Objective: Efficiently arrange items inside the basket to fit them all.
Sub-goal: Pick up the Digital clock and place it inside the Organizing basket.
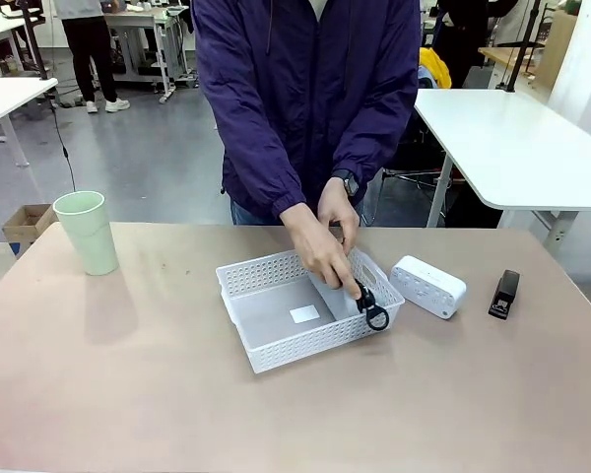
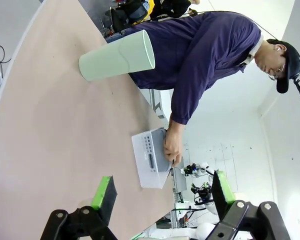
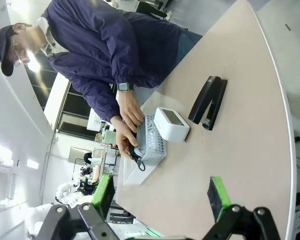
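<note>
Basket (image 3: 152,144) well ahead of right tool (image 3: 161,195), jaws spread wide

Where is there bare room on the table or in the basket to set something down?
Free: tabletop between cup and basket; the near strip before it; the basket's left half. Crowded: its right end, with the person's hands, pouch and white box.

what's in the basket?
The grey pouch, on edge by the basket's right wall, under the person's hands; its black ring hangs over the rim. White patch on floor. Hands cover the pouch's top.
</note>
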Robot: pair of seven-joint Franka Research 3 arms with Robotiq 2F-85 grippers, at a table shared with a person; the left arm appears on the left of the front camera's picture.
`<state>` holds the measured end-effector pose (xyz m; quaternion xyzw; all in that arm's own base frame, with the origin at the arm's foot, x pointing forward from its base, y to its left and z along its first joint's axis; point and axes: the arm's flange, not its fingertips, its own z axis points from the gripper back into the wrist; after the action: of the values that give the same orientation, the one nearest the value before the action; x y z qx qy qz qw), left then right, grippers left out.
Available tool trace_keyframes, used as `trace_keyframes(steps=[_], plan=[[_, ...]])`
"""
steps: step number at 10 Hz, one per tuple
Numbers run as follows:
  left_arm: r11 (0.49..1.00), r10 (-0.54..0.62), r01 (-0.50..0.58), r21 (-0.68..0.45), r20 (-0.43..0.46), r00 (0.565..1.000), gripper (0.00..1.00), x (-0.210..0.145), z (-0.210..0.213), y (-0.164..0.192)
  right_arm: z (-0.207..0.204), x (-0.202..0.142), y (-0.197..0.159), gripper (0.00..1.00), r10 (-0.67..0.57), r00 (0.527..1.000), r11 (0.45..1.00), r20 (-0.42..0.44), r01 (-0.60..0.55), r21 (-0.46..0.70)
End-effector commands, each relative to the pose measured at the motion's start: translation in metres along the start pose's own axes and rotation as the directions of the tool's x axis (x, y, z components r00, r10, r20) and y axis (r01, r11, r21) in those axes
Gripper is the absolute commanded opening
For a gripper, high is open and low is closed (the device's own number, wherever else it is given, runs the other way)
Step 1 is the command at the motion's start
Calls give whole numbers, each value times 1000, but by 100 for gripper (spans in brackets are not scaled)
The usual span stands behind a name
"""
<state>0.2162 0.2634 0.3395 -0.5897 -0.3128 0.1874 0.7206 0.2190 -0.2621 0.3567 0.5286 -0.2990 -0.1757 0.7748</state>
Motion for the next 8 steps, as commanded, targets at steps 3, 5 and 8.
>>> trace_keyframes(steps=[3,5,8], plan=[[999,-24,24,-24,13,1000,100,-1,0,1,0,3,0,100,28,999,999,23,-28,20],[999,-24,24,-24,13,1000,100,-1,0,1,0,3,0,100,28,999,999,23,-28,20],[999,-24,24,-24,13,1000,100,-1,0,1,0,3,0,100,28,999,999,23,-28,20]])
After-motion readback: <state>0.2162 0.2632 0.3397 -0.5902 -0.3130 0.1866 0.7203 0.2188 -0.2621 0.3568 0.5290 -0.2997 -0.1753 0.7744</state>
